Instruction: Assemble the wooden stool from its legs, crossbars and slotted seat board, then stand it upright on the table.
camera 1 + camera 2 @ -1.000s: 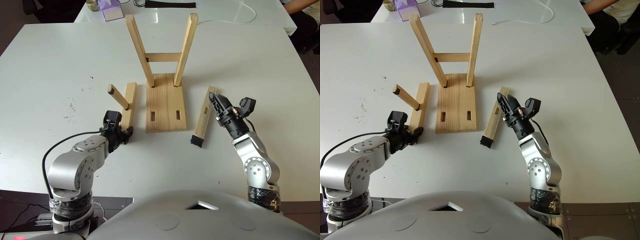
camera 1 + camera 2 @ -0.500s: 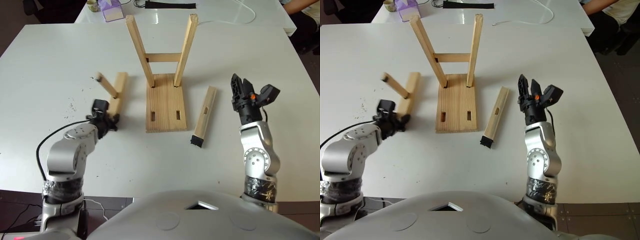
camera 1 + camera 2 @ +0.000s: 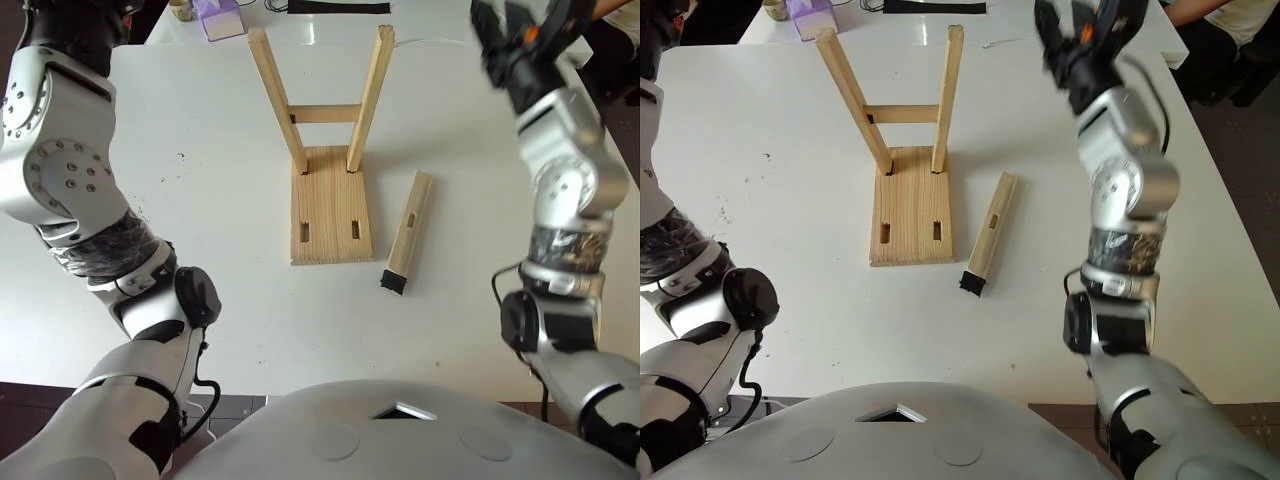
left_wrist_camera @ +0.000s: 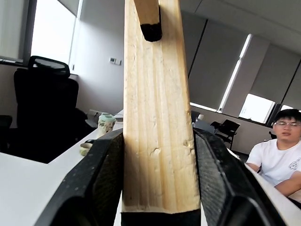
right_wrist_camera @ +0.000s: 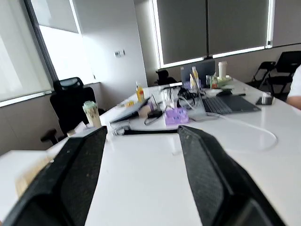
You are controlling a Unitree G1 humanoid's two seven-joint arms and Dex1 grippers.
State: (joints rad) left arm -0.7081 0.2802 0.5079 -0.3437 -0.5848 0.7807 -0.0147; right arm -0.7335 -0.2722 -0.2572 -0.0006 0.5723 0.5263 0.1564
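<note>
The slotted seat board [image 3: 331, 206] lies flat mid-table. Two legs [image 3: 277, 96] [image 3: 369, 92] rise from its far end, joined by a crossbar [image 3: 325, 113]. A loose leg [image 3: 409, 228] with a black end cap lies just right of the board. My left gripper [image 4: 160, 188] is shut on another leg [image 4: 158, 108], held up in the air, its crossbar stub [image 4: 149, 18] jutting from the middle. My right gripper [image 3: 520, 22] hangs high over the table's far right, open, its fingers [image 5: 80, 174] wide apart with nothing between them.
A purple box [image 3: 221, 16] and a cup [image 3: 182, 10] stand on the far table with a black strip [image 3: 340, 8]. A white cable [image 3: 445, 42] lies by the far edge. The white table [image 3: 180, 200] has bare room left and right of the board.
Both arms have swung up high. The left gripper lifted the leg with its crossbar stub off the table. The right gripper rose from beside the loose leg to the far right.
</note>
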